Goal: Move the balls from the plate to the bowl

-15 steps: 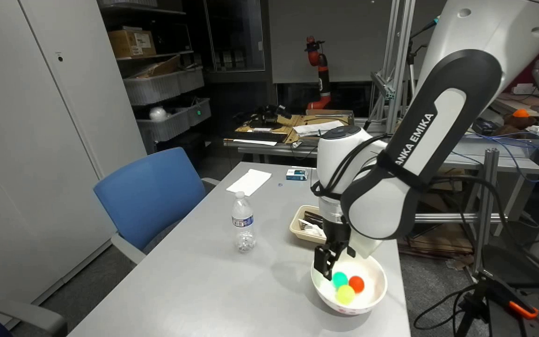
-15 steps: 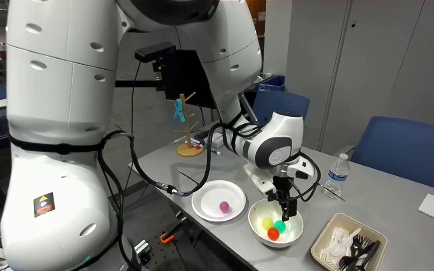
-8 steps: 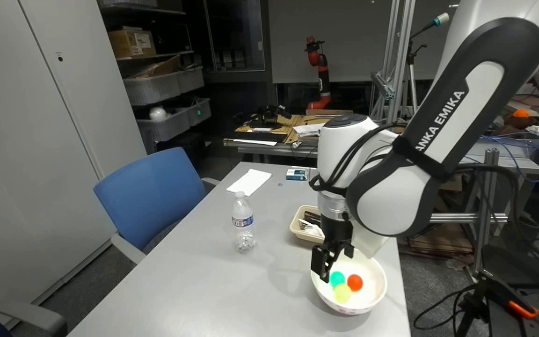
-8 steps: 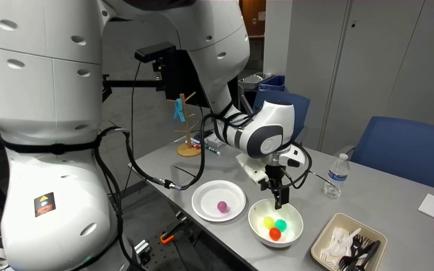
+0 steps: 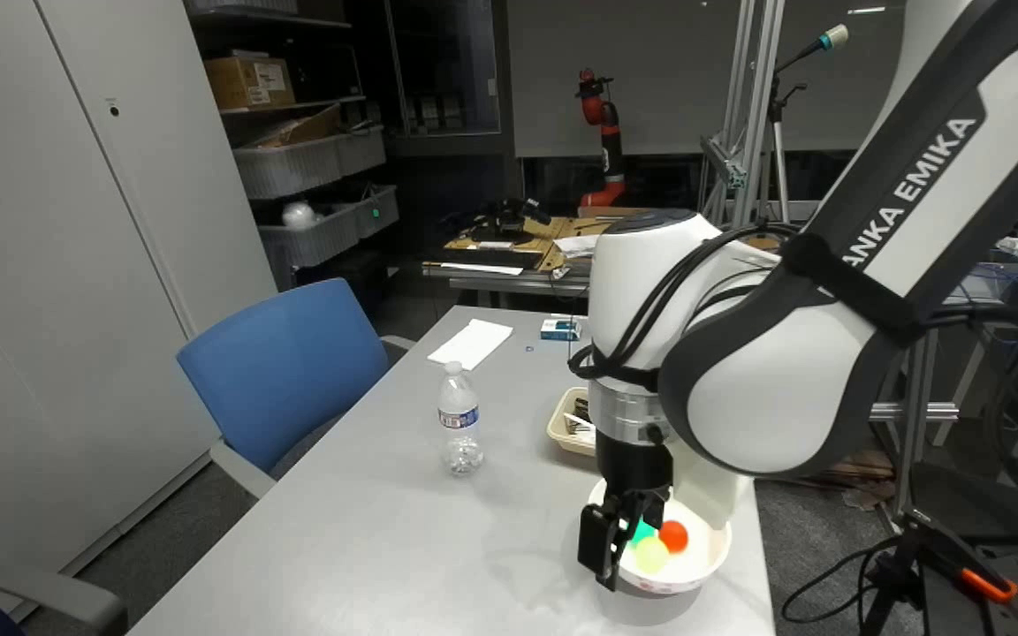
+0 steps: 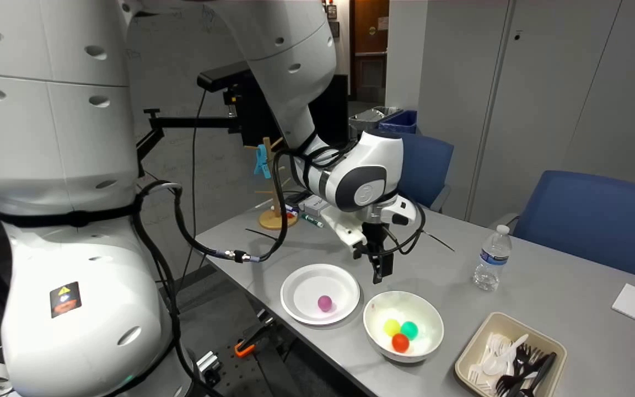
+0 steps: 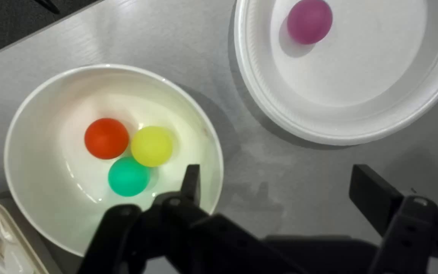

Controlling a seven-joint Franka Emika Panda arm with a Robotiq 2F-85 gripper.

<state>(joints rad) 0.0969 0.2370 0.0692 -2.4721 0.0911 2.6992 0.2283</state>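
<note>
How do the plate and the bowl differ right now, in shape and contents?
The plate holds one purple ball; the bowl holds a red ball, a yellow ball and a green ball.
The plate is shallow; the bowl is clearly deeper.
The plate looks ribbed around the edge; the bowl's rim looks smooth.
Both are round and whitish and sit on the gray table.
</note>
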